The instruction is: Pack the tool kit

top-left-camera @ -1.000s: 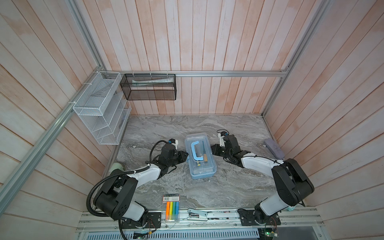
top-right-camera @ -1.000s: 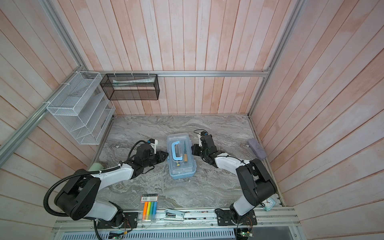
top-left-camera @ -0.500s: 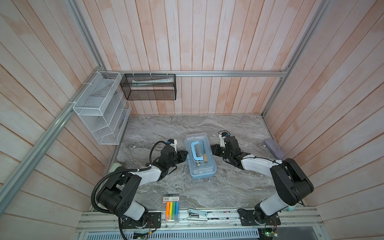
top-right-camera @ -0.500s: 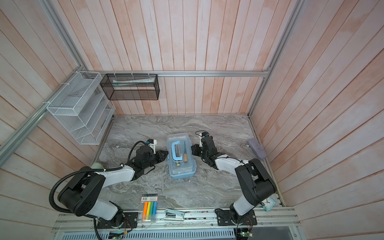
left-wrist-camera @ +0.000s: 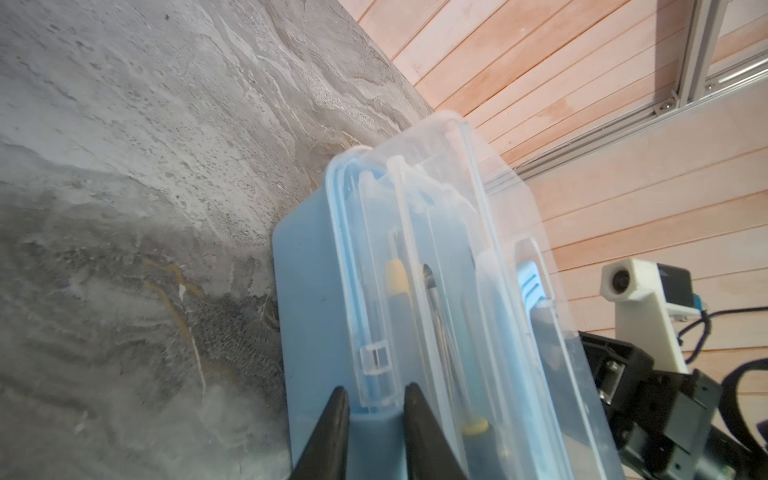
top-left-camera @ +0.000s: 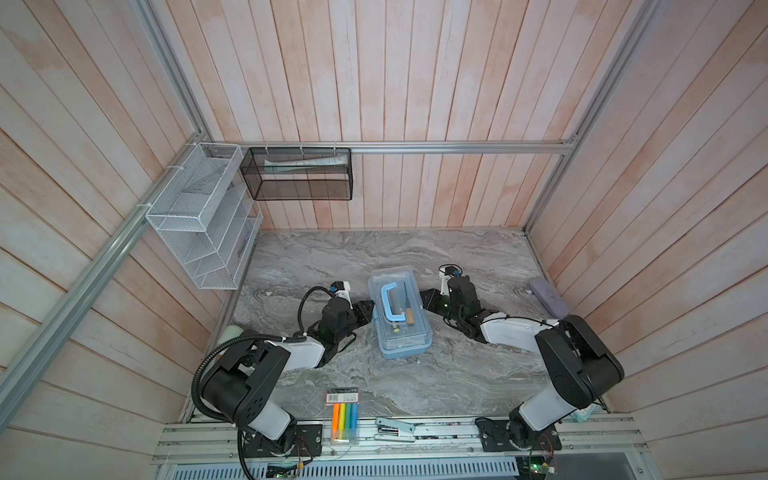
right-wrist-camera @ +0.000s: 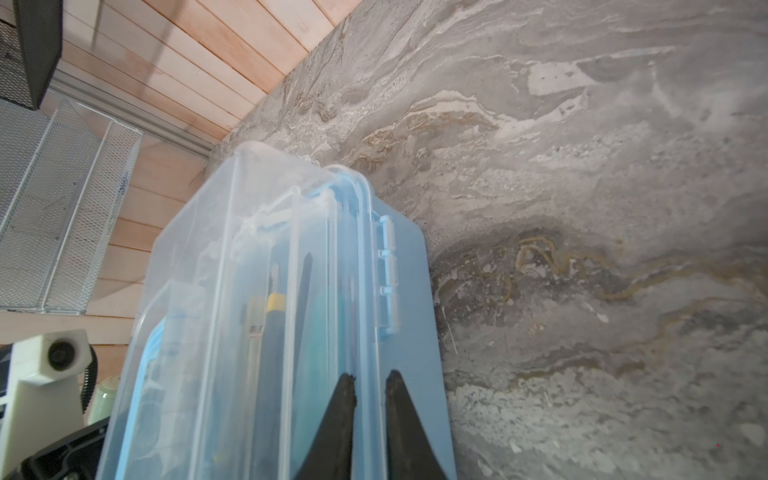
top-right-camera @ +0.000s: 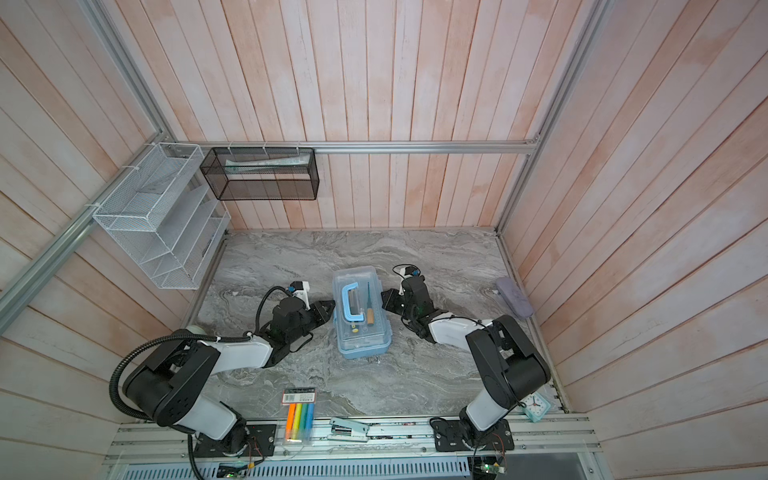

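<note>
Near rail: the marker pack point(top-left-camera: 343, 415) and a stapler point(top-left-camera: 395, 428) lie across the table's front edge, well apart from the work.
Left side: the left gripper point(left-wrist-camera: 375, 390) sits low at the kit's long side. Its jaws are narrowly parted with the clear latch point(left-wrist-camera: 374, 361) between the tips. I cannot tell whether they squeeze it.
Right side: the right gripper point(right-wrist-camera: 370, 376) is at the opposite long side, near the hinge point(right-wrist-camera: 386, 274). Its jaws are pressed close together at the rim of the lid point(right-wrist-camera: 232, 257). A pinch on it cannot be confirmed.
Centre: the tool kit point(top-left-camera: 401, 328) stands mid-table between both grippers, with the lid down, the handle point(top-left-camera: 392, 303) flat and tools visible inside.
Change: over the last second the kit has not shifted and both grippers stay at its flanks. Both arms have resettled slightly, the left elbow the most.
Meaning: packing looks nearly done. Probably only fastening the latch remains.
Edges: the kit is well apart from every table edge. A grey-lilac case point(top-left-camera: 548, 297) lies by the right wall.
Open room: there is bare marble point(top-left-camera: 374, 253) in front of the kit, and more behind it. The white rack point(top-left-camera: 199, 232) and black basket point(top-left-camera: 299, 174) hang on the far walls.
</note>
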Robot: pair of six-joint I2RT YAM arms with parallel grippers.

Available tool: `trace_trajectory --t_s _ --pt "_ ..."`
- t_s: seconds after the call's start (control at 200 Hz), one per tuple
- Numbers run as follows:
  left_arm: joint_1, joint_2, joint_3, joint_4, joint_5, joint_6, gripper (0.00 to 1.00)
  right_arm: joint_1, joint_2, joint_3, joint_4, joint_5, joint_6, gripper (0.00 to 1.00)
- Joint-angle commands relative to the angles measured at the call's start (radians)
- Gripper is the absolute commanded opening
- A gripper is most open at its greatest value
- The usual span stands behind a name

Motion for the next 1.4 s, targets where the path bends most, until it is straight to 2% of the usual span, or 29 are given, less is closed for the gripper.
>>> trace_trajectory --t_s 0.0,0.295,0.44,0.845,1.145,1.22,1.395 --pt "-0.101 0.032 -0.029 -0.047 0.134 -0.054 0.26 0.147 0.091 -0.073 -0.132 -0.247 0.029 0.16" --pt "-0.122 0.062 -0.024 0.020 0.045 -0.139 0.27 0.176 0.102 -0.098 -0.056 -0.252 0.106 0.16" --pt "-0.140 0.107 -0.045 0.164 0.020 -0.215 0.30 0.195 0.122 -0.115 0.001 -0.256 0.148 0.16" --pt "-0.170 0.202 -0.103 0.497 -0.026 -0.330 0.36 0.242 0.182 -0.244 0.358 -0.331 0.332 0.16" --pt "-0.204 0.261 -0.052 0.541 -0.033 -0.382 0.37 0.268 0.258 -0.300 0.550 -0.337 0.442 0.16" --pt "-0.209 0.274 -0.047 0.543 -0.034 -0.380 0.37 0.270 0.265 -0.299 0.544 -0.328 0.446 0.15" --pt "-0.195 0.221 -0.017 0.386 -0.046 -0.311 0.38 0.263 0.236 -0.284 0.461 -0.302 0.407 0.16"
